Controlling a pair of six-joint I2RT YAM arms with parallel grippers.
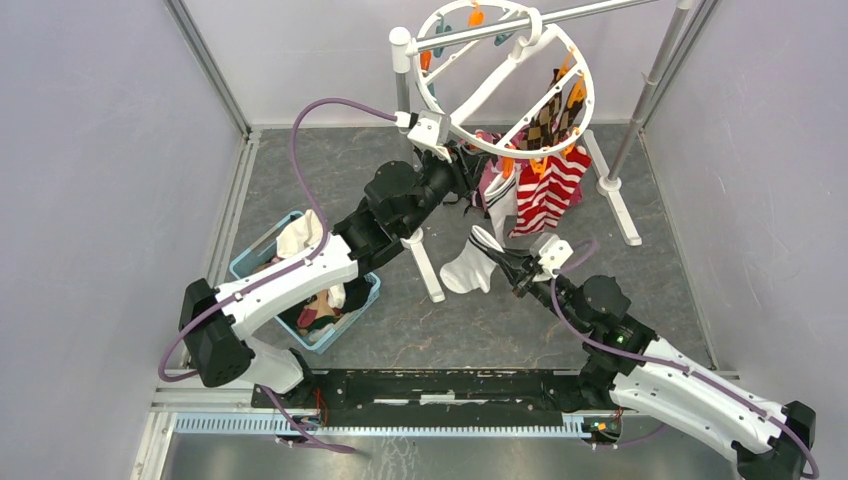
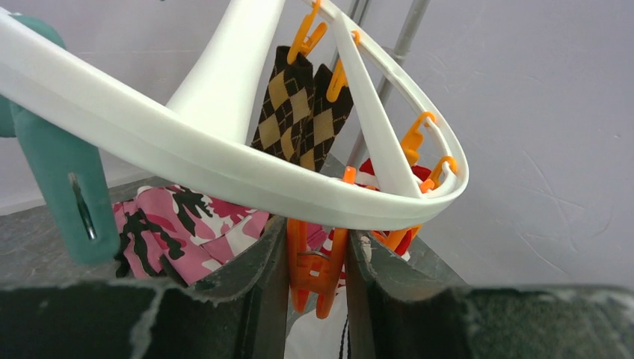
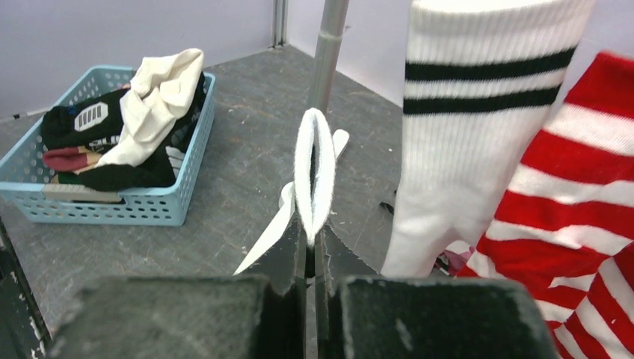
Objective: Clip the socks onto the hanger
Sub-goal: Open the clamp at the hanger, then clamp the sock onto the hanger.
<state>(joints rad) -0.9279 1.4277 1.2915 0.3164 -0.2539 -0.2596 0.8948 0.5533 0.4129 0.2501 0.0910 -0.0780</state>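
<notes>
L tool [image 2: 315, 238] pinches orange clip [image 2: 314, 275], though hidden in top view; R tool [image 3: 312, 241] clamps white sock [image 3: 301, 168].

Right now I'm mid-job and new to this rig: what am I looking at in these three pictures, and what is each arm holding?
The left arm and right arm are robot arms bolted at the near edge of the table. The overhead picture shows both. The other two come from a camera on each wrist, looking along its own fingers. The left gripper squeezes an orange clothespin on the round white hanger, where argyle socks and a red-striped sock already hang. The right gripper pinches a white sock. On the table sits a blue basket of clothes.
</notes>
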